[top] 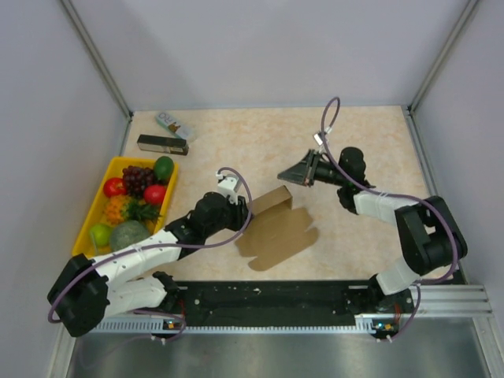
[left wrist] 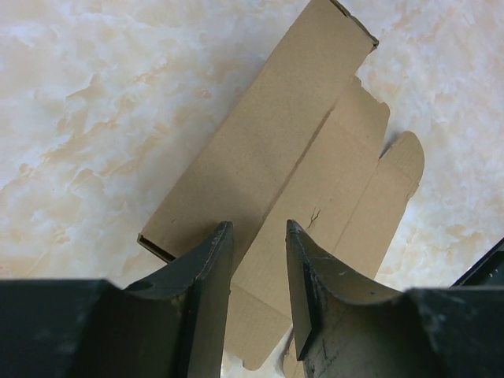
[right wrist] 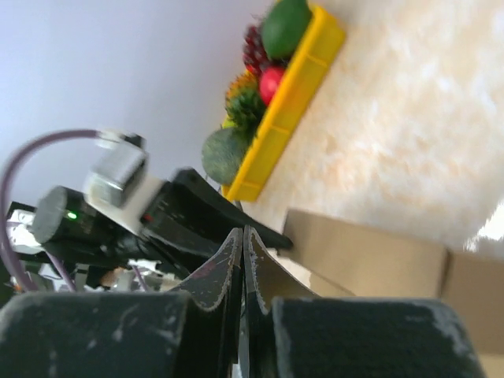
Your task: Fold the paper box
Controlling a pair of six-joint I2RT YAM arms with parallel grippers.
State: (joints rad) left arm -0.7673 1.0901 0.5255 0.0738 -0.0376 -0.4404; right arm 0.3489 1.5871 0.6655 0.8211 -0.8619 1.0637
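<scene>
**Top external: paper box [top: 279, 234] half-raised, right of the fruit tray [top: 94, 206]**

From above I see the paper box on the surface to the right of the yellow tray, well apart from it. Most of the brown sheet lies flat. The long panel on its far side, the edge nearest the tray, stands up at a tilt.

My left gripper [left wrist: 258, 227] reaches in from the tray side to the near end of that raised panel. On the left wrist camera its fingers [left wrist: 211, 272] are spread, and the gap between them lines up with the crease where the long panel meets the flat sheet. I cannot tell whether the tips touch the cardboard. That view also shows small end flaps turned up at both ends of the long panel, and a rounded tab lying flat on the side of the sheet away from the tray.

My right gripper [right wrist: 242, 235] hangs in the air farther from the tray than the box, past the box's far edge, and points back toward the tray. On its wrist camera the two fingers are pressed together with only a sliver between them, and I see nothing caught there. Past the tips that camera shows a cardboard panel, the left arm [right wrist: 118, 206] and then the tray.

The tray holds fruit, including dark grapes [top: 138, 177], a green fruit [top: 163, 167] and a red one [top: 155, 194]. Just beyond the tray's far end lie a slim black box [top: 161, 144] and a small white packet [top: 173, 124].
</scene>
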